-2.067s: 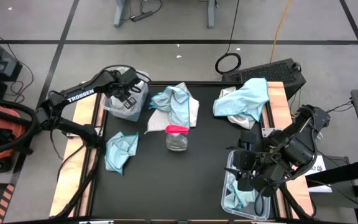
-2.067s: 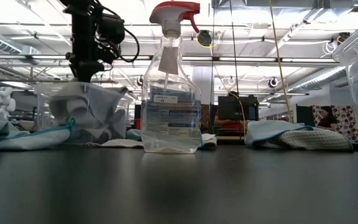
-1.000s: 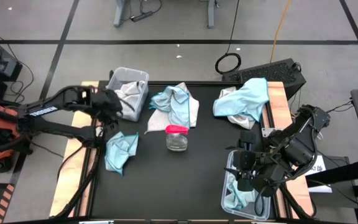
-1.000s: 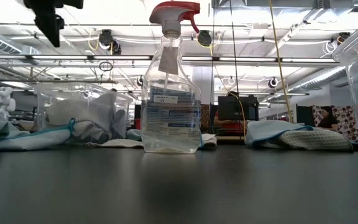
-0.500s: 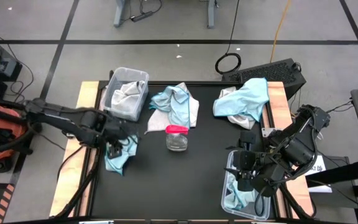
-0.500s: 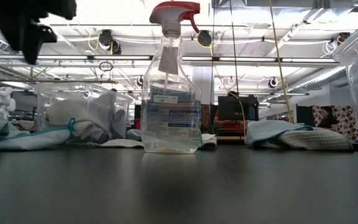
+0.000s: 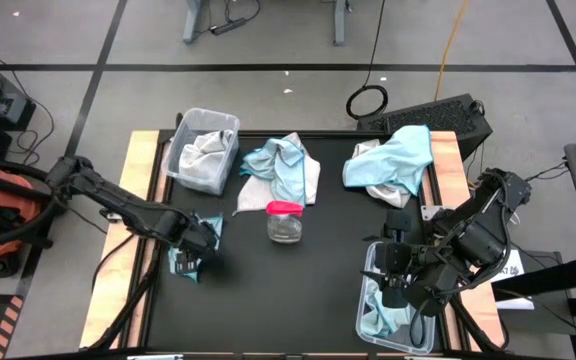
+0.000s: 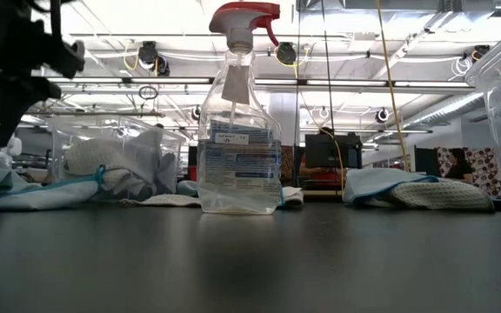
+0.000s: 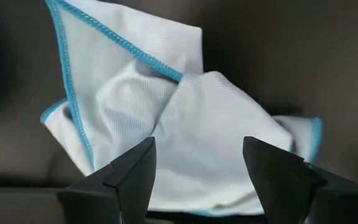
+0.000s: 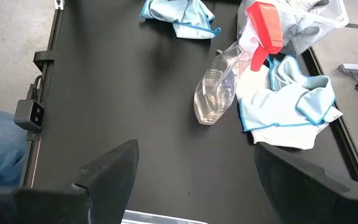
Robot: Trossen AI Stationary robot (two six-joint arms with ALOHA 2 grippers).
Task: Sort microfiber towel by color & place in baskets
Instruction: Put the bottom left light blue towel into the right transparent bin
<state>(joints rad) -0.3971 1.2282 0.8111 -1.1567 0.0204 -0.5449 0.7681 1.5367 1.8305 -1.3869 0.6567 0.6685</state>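
A crumpled light blue microfiber towel [image 7: 182, 262] lies near the table's left edge. My left gripper [image 7: 198, 242] hangs open just above it; in the left wrist view its gripper [image 9: 199, 149] has the fingers spread over the towel [image 9: 166, 118], and I see no touch. A clear basket [image 7: 204, 150] at the far left holds pale grey-white towels. My right gripper [image 7: 393, 282] waits open over the other basket [image 7: 370, 300] at the near right, which holds a light blue towel. Mixed towel piles lie at far middle [image 7: 283, 168] and far right [image 7: 393, 160].
A clear spray bottle with a pink-red trigger [image 7: 285, 220] stands at the table's middle, large in the low view [image 8: 239, 130]. A bulky black box sits beyond the far right corner. Bare black mat stretches between bottle and near edge [image 10: 135, 112].
My left arm has drawn back from the far-left basket, swung toward the table's near edge and come down over the light blue towel at the left. The grey-white towels stay in that basket. The right arm has kept still.
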